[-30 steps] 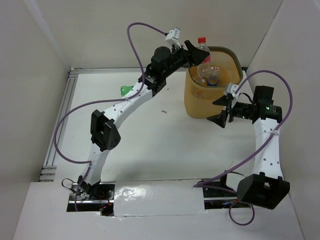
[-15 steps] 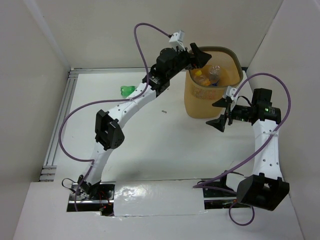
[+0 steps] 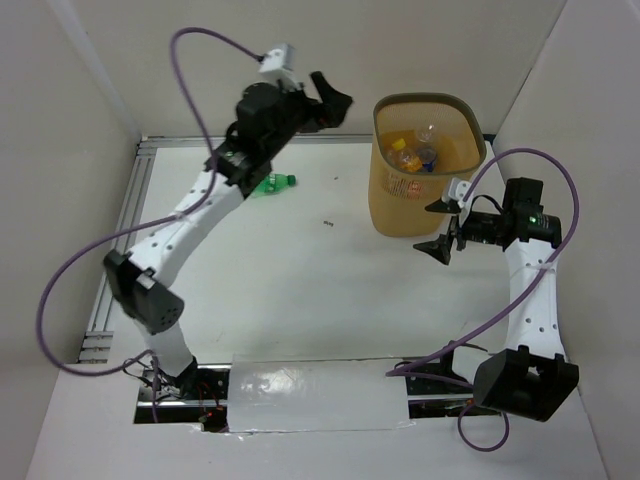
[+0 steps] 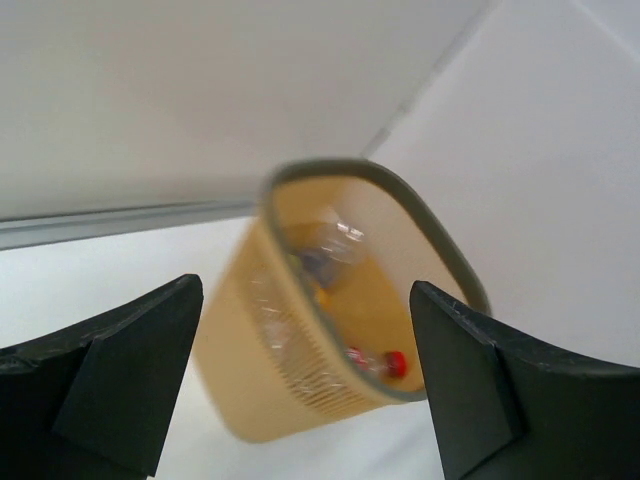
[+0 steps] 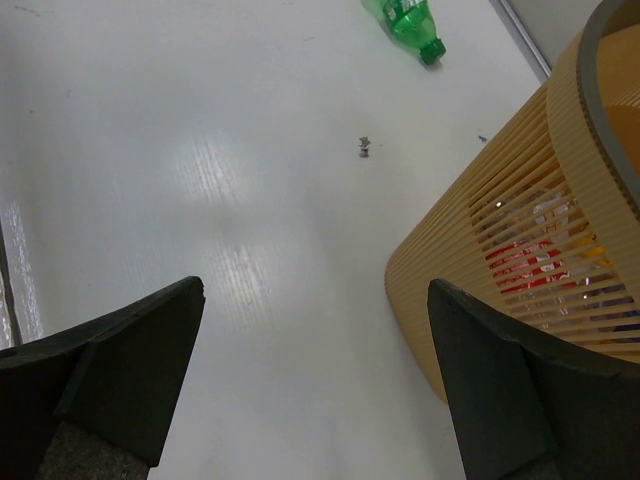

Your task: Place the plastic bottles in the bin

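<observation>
The bin (image 3: 396, 206) stands at the back right with several plastic bottles (image 3: 412, 152) inside. One green bottle (image 3: 272, 183) lies on the table left of it. My left gripper (image 3: 331, 99) hangs open and empty in the air, left of the bin's mouth. In the left wrist view the gripper (image 4: 305, 300) faces the blurred bin (image 4: 240, 370), where a red-capped bottle (image 4: 380, 361) lies. My right gripper (image 3: 441, 225) is open and empty beside the bin's right front wall. The right wrist view shows the gripper (image 5: 315, 290) over bare table, the bin (image 5: 480, 250) to the right and the green bottle (image 5: 408, 22) far ahead.
White walls close in the table on the left, back and right. An aluminium rail (image 3: 118, 240) runs along the left edge. A small dark speck (image 3: 328, 223) lies mid-table. Purple cables loop above both arms.
My left gripper opened over the bin and let go of the red-capped bottle, which now lies inside. The left arm then swung left, away from the bin. The right gripper opened wider.
</observation>
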`<state>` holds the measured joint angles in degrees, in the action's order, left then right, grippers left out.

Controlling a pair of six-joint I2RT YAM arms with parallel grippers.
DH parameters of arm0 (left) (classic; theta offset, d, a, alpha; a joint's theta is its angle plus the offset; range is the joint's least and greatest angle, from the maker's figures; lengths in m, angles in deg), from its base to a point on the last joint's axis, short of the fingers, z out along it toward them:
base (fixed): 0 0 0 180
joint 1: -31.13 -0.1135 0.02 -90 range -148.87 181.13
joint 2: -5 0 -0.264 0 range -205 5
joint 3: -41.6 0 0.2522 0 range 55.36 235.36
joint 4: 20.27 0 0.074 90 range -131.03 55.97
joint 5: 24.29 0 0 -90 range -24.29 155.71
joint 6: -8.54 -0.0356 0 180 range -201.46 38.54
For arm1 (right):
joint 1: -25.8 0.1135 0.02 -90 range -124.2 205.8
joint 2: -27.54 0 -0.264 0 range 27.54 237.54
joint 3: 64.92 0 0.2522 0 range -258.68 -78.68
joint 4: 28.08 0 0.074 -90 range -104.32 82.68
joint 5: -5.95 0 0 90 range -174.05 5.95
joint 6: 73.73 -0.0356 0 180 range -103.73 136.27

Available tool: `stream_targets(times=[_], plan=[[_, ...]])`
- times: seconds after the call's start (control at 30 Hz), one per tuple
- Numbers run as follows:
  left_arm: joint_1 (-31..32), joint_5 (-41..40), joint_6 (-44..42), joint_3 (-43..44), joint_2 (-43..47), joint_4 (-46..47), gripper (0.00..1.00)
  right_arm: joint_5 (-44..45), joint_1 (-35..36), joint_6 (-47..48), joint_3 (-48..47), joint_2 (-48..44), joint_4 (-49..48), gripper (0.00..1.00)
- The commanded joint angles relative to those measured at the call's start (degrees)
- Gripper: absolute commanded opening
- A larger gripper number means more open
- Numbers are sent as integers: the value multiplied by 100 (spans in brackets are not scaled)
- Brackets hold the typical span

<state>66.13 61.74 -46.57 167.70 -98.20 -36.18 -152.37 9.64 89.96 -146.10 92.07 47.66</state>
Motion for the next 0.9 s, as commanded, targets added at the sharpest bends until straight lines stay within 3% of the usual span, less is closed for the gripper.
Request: stream_targets(times=[0.0, 0.13, 0.17, 0.3, 0.43, 0.7, 0.87], plan=[[-685, -711, 254, -703, 739, -460, 97, 125, 78, 163, 53, 6, -116, 100], [-1372, -63, -341, -792, 608, -1304, 97, 327, 210, 163, 106, 7, -229, 100], [-1504, 470, -752, -792, 530, -1471, 97, 327, 280, 163, 176, 7, -230, 100], [-2023, 1117, -1502, -1186, 230, -1447, 97, 503, 508, 163, 378, -99, -282, 100], [-2103, 784, -2249, -1372, -120, -1192, 97, 556, 614, 110, 501, -160, -282, 100], [-1427, -261, -4165, -1732, -745, -181, 100, 661, 720, 110, 695, -160, -343, 100], [-1373, -543, -4797, -1224, -1517, -469, 100, 714, 773, 110, 800, -160, -397, 100]])
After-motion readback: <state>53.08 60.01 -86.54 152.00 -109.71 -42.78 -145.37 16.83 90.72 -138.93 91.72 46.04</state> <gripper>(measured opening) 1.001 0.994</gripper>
